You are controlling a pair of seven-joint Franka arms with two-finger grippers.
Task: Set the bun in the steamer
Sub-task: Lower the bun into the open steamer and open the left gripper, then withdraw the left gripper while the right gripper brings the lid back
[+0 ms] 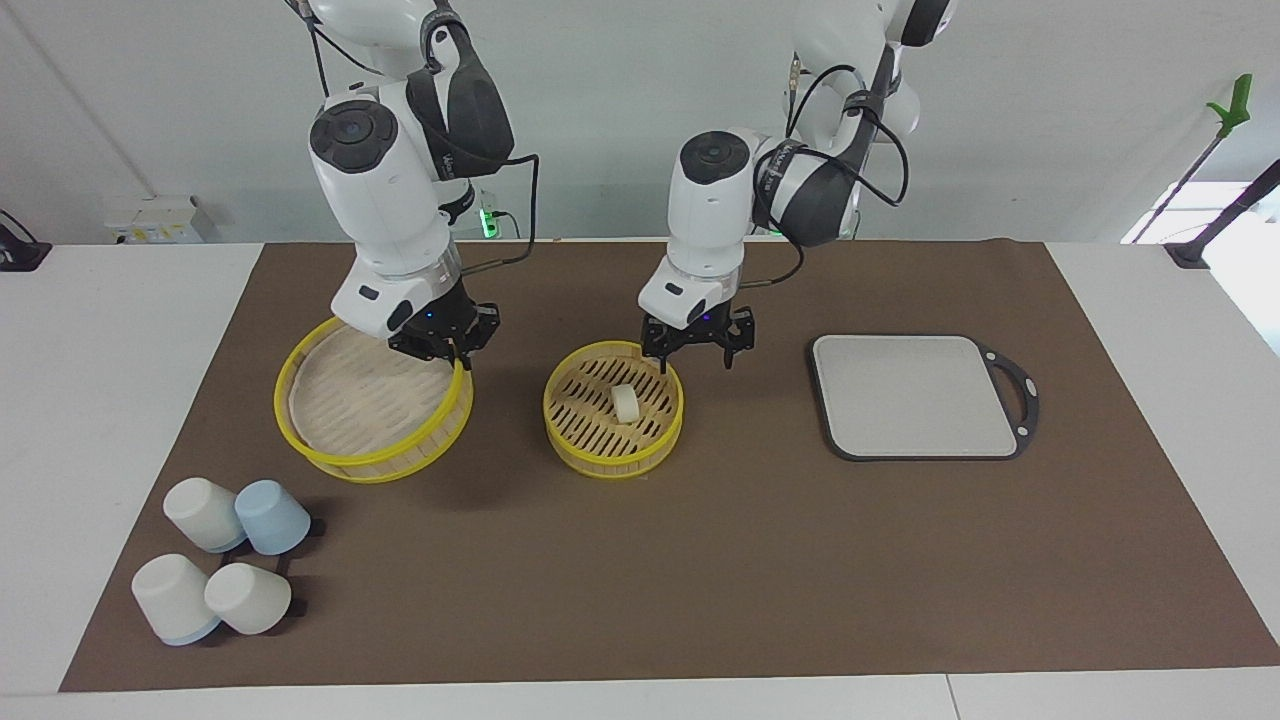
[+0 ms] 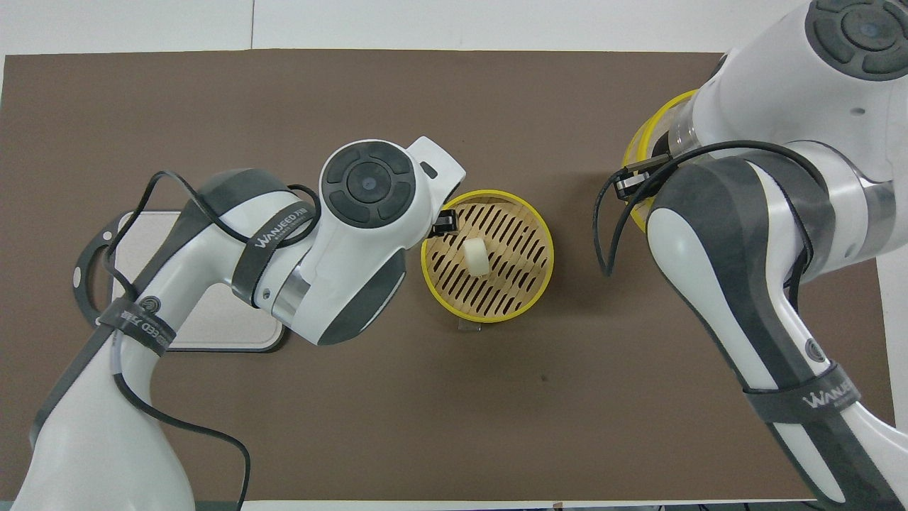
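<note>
Bun: the bun [image 1: 626,403] lies in the steamer [image 1: 560,402], on its slatted base about the middle; nothing touches it. In the overhead view the bun [image 2: 476,256] shows plainly among the slats.
Steamer: the open steamer [image 2: 528,220], yellow-rimmed with pale sides, stands on the brown mat [image 1: 700,560] about midway between the two arms' ends of the table.
Left gripper: the left gripper [image 1: 698,347] hangs empty over the steamer's rim on the side toward the left arm's end, well above it and clear of the bun. Its fingers [image 1: 727,352] are spread wide and hold nothing.
Lid: the lid [image 1: 330,400], a wider yellow-rimmed woven disc, is held tilted in the air toward the right arm's end of the table, its edge nearer to the robots raised.
Right gripper: the right gripper [image 1: 448,350] is at the lid's raised rim, fingers closed on that rim. In the overhead view the right arm covers most of the lid [image 2: 644,142].
Board: the grey board [image 1: 915,395] with a dark handle lies flat on the mat toward the left arm's end, well apart from the steamer.
Cups: four cups [image 1: 220,570], three white and one blue, lie clustered at the mat's corner toward the right arm's end, farther from the robots than the lid.
Table: the white table [image 1: 100,400] carries the mat and everything on it.
</note>
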